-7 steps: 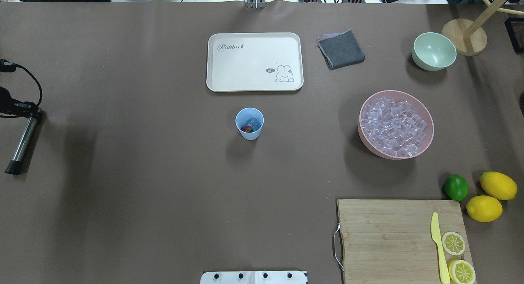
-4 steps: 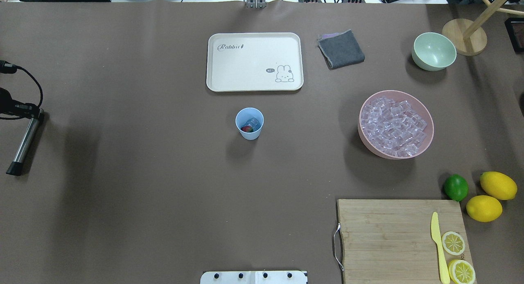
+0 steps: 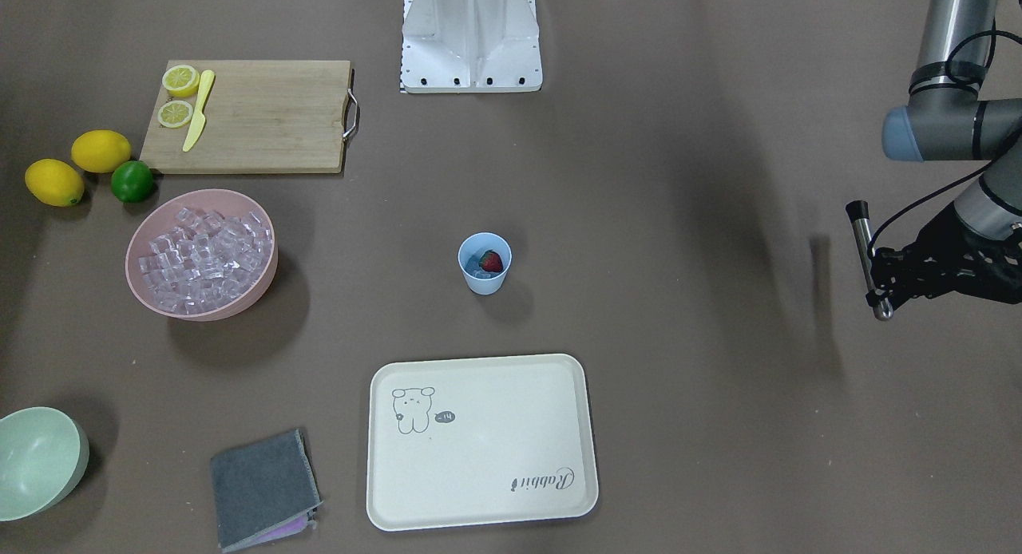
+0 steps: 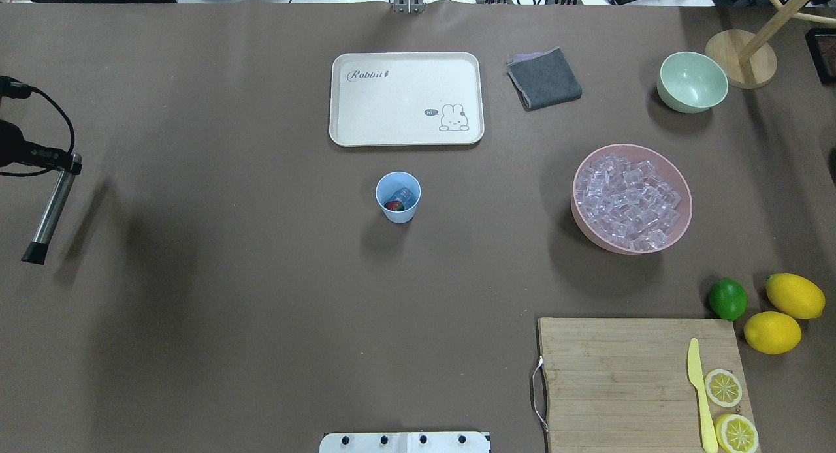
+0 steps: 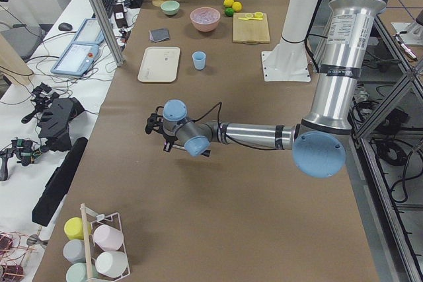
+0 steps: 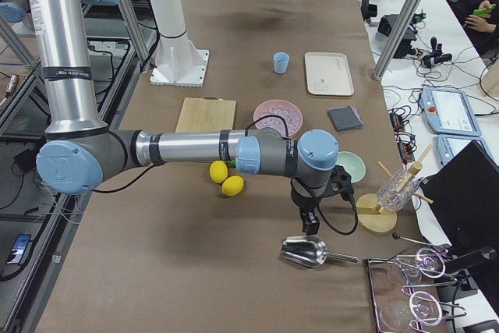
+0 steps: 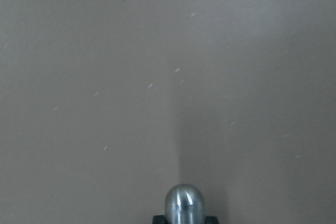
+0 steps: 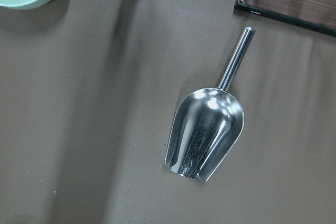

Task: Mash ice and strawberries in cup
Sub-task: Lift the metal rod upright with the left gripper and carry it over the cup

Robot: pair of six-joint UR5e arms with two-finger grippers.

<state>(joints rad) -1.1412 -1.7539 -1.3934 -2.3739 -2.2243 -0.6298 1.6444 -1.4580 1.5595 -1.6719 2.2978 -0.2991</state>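
Steel muddler (image 3: 865,243) clamped in left jaws, tip free to mash; cup (image 3: 484,281) with strawberry (image 3: 492,261), ice (image 3: 476,267) well away. Right jaws: empty; can't tell if open.

Your overhead camera looks forward and steeply down from behind the robot's base (image 4: 405,442). The front-facing one looks back from across the bench (image 3: 687,426), so both share the cup (image 4: 400,217) and tray (image 4: 405,94), flipped end for end. Your side cameras sit high at the bench's two ends, far back, looking along it. Your left wrist camera stares close at the bench top past a metal rod (image 7: 184,203). Your right wrist camera looks straight down, near, on a steel scoop (image 8: 206,132).
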